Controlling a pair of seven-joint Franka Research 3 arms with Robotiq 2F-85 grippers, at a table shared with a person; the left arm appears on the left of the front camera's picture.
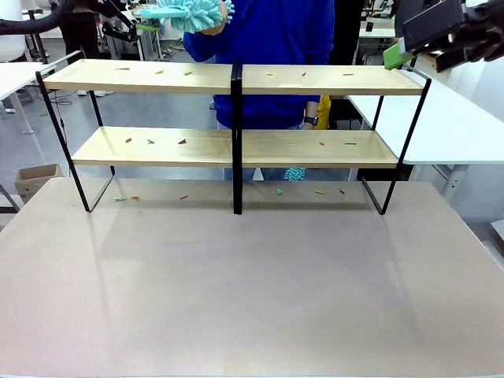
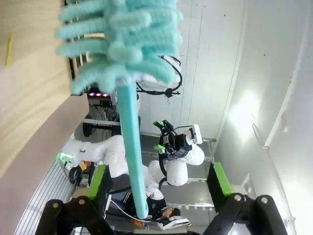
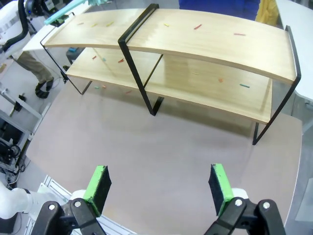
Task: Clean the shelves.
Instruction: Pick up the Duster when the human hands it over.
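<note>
Shelves: the shelves [image 1: 213, 79] stand across the far half of the worktop [image 1: 252, 299]. Both boards are level and the black centre post reaches down to the worktop.
Litter: small coloured scraps [image 1: 182, 142] lie scattered on both boards. More lie on the worktop under the lower board.
Duster: a person [image 1: 268, 47] stands behind the shelves and holds a teal fluffy duster [image 1: 189, 12] above the left part of the top board, apart from it.
Left side: the left gripper [image 2: 157, 174] has its fingers [image 2: 99, 183] spread wide. The duster's handle [image 2: 131, 147] runs between them, nearer one finger and not pinched; whether it touches that finger cannot be told.
Right side: the right gripper [image 3: 159, 183] has its fingers spread with nothing between them. It is high over the worktop and faces the shelves.
In the way: the duster's head blocks the upper part of the left wrist view.
Around: a cardboard box [image 1: 35, 179] sits on the floor at the left, and a white table [image 1: 449, 118] stands at the right.
</note>
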